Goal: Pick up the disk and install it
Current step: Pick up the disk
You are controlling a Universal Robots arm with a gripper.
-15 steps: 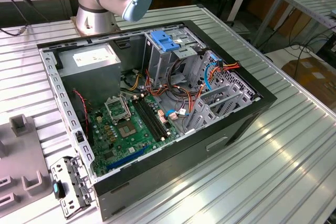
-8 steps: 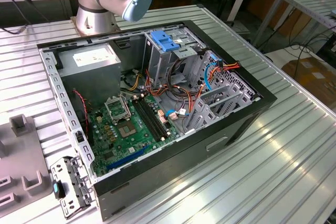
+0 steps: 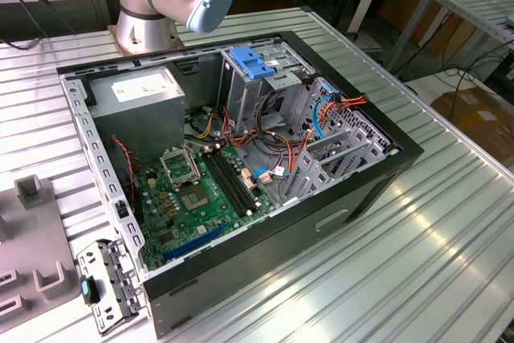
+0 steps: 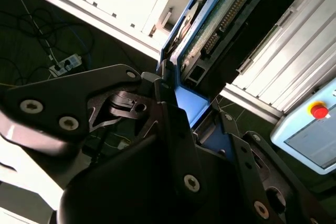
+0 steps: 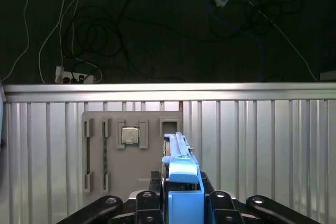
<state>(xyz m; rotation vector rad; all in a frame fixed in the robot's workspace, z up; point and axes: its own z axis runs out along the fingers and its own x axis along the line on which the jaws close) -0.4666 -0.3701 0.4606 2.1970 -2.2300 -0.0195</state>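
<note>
In both wrist views my gripper [image 5: 181, 195] [image 4: 193, 106] is shut on the disk. In the first wrist view the disk [image 5: 177, 153] stands edge-on between the black fingers [image 5: 152, 182], its blue side rail facing the camera, held above the ribbed metal table [image 5: 252, 140]. The second wrist view shows the disk's [image 4: 223, 17] green circuit-board underside and a blue rail along its edge. The open computer case [image 3: 385, 170] lies on its side in the exterior view, with a drive cage [image 3: 265, 90] at its far end.
A bare blue bracket [image 3: 253, 62] sits on top of the drive cage. A grey power supply box [image 3: 140, 90] fills the case's far left corner, and a green motherboard [image 3: 201, 198] lies below it. A grey fixture tray [image 5: 131, 150] with a chip rests on the table. The arm's base [image 3: 152, 6] stands behind the case.
</note>
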